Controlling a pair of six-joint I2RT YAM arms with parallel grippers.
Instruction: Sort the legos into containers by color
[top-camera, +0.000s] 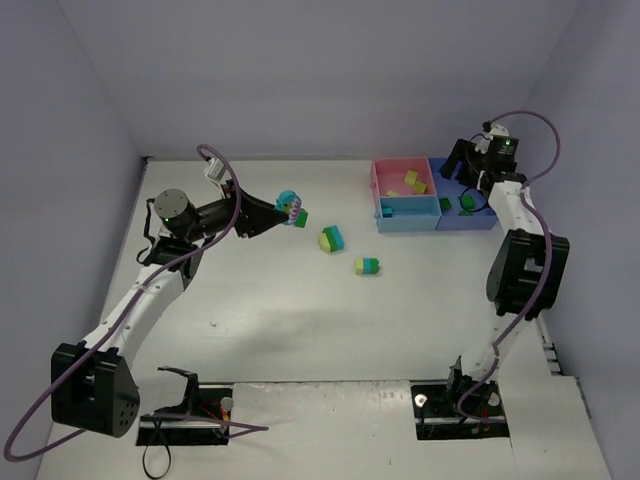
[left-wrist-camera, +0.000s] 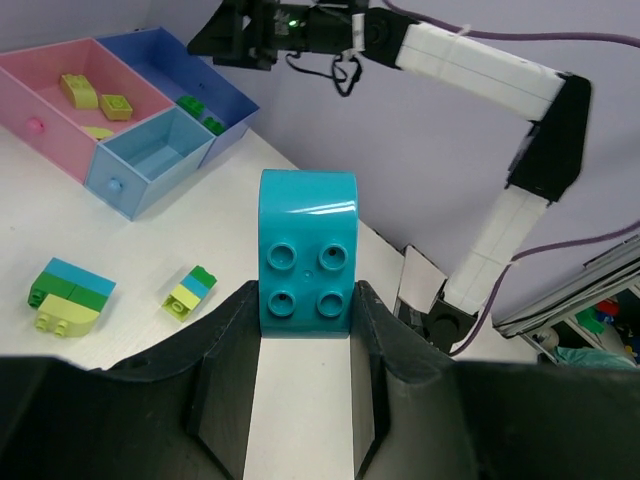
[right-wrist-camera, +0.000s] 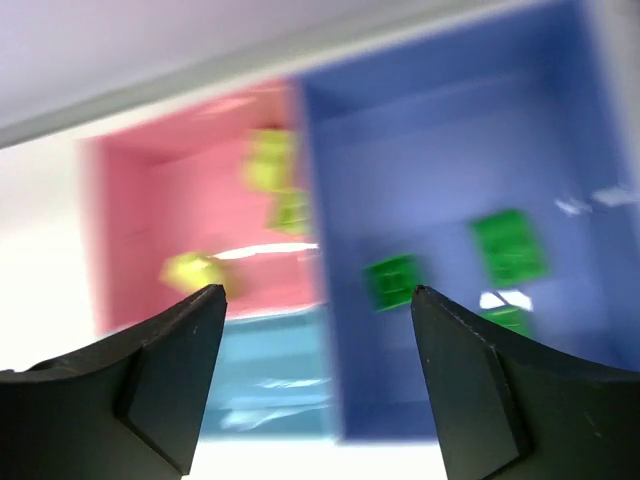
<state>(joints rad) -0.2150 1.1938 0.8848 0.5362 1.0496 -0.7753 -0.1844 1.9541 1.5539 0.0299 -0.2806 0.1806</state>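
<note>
three joined trays: one pink tray (left-wrist-camera: 40, 90), one light blue tray (left-wrist-camera: 150, 155), one darker blue tray (left-wrist-camera: 150, 65). ahead of the right fingers (right-wrist-camera: 150, 380) lie three yellow-green bricks (right-wrist-camera: 270, 160) and three green bricks (right-wrist-camera: 510, 245). between the left fingers (left-wrist-camera: 220, 380) sits one cyan brick (left-wrist-camera: 307, 255); just beside them, one loose green brick (top-camera: 300, 217); beyond, two mixed-colour stacks (left-wrist-camera: 70, 295).
</note>
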